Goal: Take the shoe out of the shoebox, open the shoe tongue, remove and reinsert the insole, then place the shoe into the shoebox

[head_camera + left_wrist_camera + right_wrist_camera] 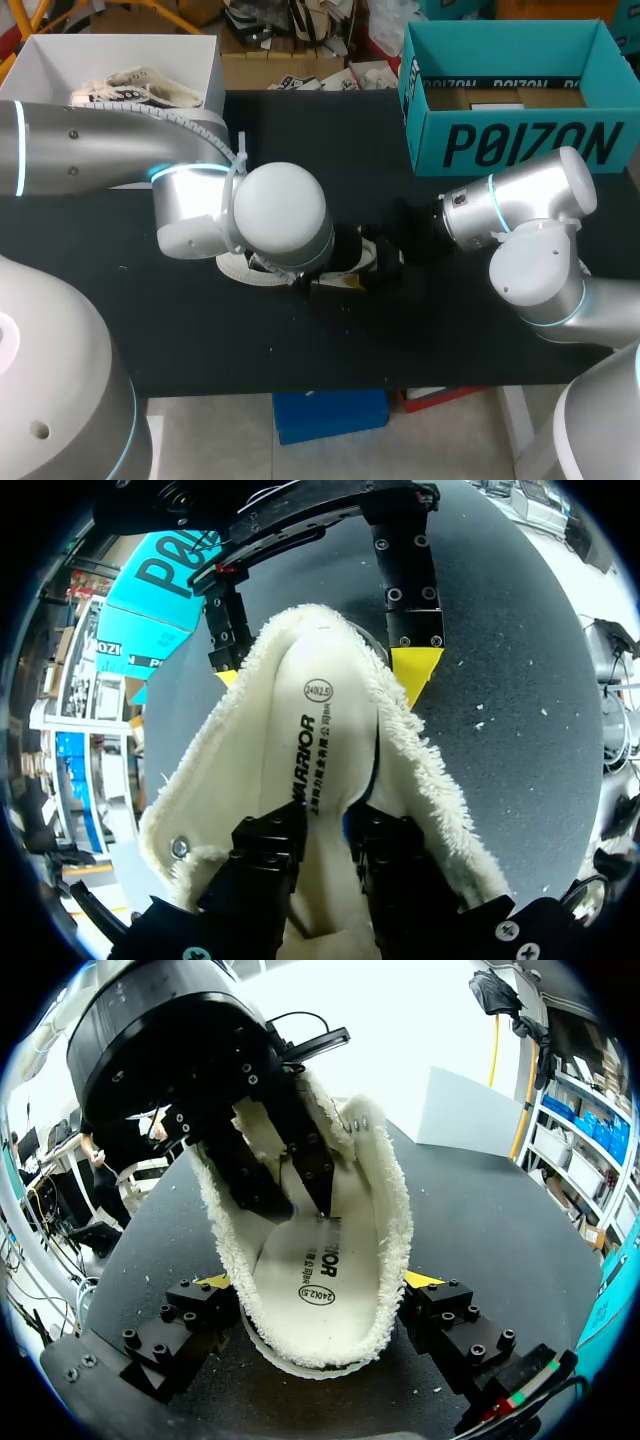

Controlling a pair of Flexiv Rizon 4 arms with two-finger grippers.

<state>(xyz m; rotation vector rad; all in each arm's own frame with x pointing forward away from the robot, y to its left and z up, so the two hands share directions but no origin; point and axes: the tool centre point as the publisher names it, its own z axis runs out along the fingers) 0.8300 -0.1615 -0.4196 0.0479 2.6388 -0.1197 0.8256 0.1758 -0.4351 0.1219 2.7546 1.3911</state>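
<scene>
Left gripper (335, 825), pinching the insole (300, 710), may drag the shoe (430, 770) along if the right gripper (320, 1281), clamped wide across it, slips.

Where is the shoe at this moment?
The shoe lies at the middle of the black table in the head view, under the left hand, one end held in the right hand.

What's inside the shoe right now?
The printed insole lies inside the shoe, and the left gripper is down in it, over the insole. Whatever is under the insole and that gripper is covered.
</scene>
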